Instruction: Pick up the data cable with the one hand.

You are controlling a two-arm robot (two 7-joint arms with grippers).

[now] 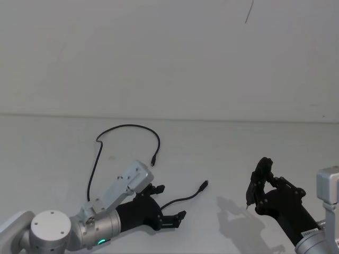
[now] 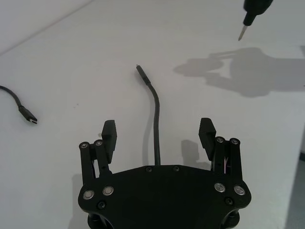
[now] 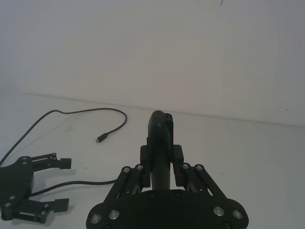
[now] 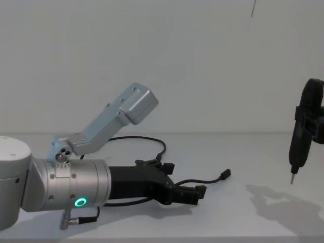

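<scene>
1 data cable (image 1: 127, 126), left gripper (image 2: 157, 127) astride, right gripper (image 3: 161, 154), 1 pen (image 3: 159, 123)

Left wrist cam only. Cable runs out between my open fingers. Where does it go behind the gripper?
Observer: Head view: the data cable runs back under the left gripper and its arm, then loops away across the table and curls back to its second plug.
Operator: Fingers down at cable height?
Observer: Chest view: low, close to the table; contact unclear.
Operator: That metal tip, top right?
Observer: Right wrist view: a pen-like tool, clamped in the right gripper.
</scene>
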